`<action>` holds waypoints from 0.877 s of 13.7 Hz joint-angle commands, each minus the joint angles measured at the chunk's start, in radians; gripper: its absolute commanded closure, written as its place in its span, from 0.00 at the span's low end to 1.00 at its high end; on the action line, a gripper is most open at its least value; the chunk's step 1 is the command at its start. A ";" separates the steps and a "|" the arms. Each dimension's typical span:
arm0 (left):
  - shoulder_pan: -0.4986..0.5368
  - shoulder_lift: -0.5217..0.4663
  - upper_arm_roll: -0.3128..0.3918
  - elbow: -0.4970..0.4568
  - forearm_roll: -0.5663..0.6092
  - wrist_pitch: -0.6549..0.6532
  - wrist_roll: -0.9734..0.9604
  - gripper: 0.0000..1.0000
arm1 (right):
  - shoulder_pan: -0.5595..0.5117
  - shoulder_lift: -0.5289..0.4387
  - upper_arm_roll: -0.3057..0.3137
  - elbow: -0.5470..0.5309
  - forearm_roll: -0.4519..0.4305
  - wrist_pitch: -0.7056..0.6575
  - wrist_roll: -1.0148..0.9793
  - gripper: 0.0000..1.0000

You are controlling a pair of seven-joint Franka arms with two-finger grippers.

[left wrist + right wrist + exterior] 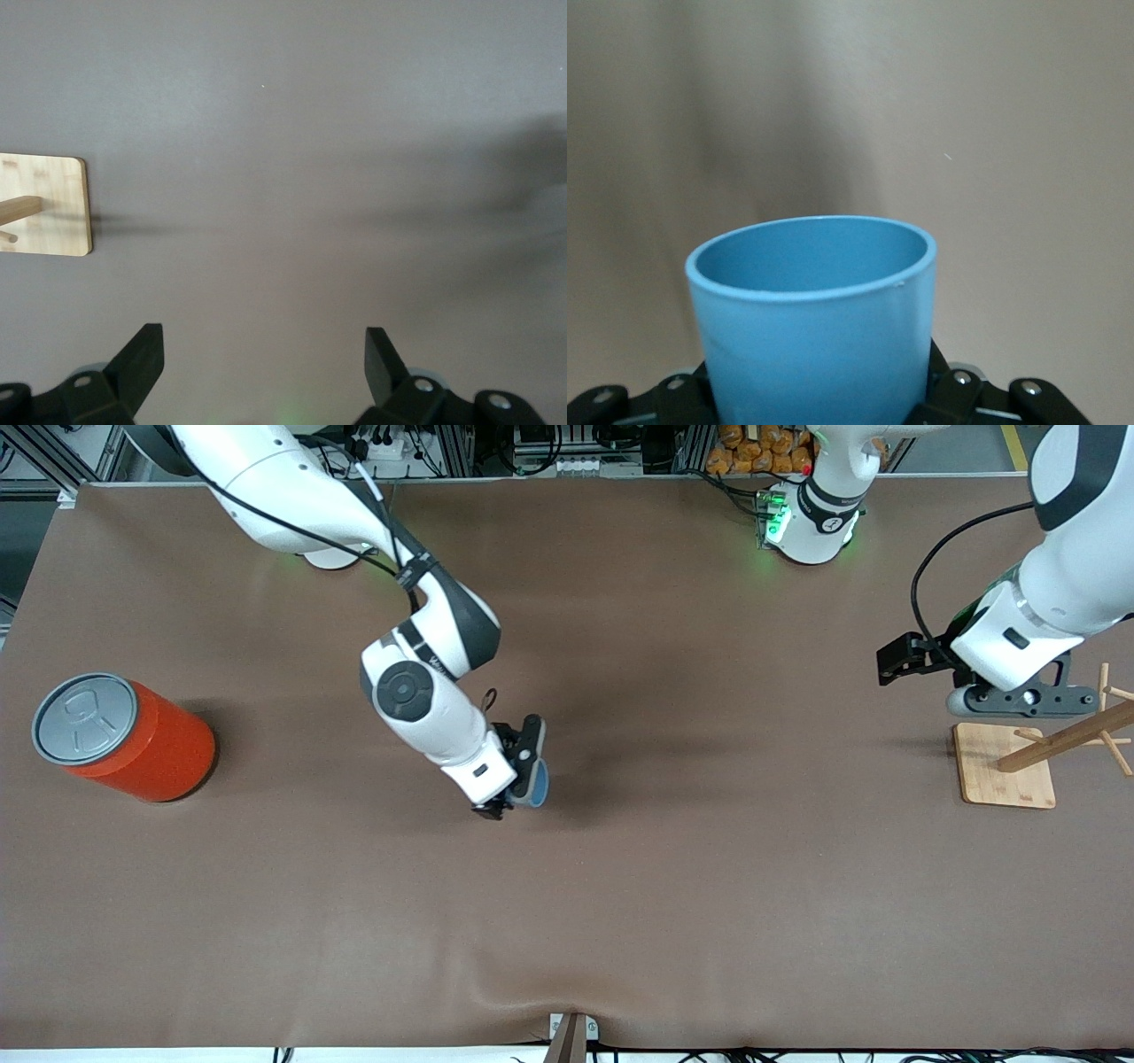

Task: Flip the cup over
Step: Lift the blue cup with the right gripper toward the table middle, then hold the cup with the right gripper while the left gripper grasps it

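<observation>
Small light-blue cup [813, 319], clamped in right gripper [523, 775] jaws mid-table.

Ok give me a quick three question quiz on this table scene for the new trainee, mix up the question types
1. True or false: the right end effector is shut on the blue cup.
2. Which thing stands at the right arm's end of the table? A) the orange can B) the wooden rack C) a plate
3. Fill in: the left end effector hangs open and empty next to the ____.

Key: 1 true; 2 A; 3 wooden rack. The cup's open mouth shows in the right wrist view, and the left arm is moving.
</observation>
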 commanded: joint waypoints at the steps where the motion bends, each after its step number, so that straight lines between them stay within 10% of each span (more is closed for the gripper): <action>1: 0.017 0.030 -0.015 0.005 -0.078 0.009 0.002 0.00 | 0.060 0.050 -0.016 0.022 -0.018 0.033 -0.008 0.90; 12: 0.021 0.035 -0.027 -0.354 -0.459 0.303 0.014 0.00 | 0.121 0.153 -0.047 0.002 -0.147 0.151 -0.005 0.97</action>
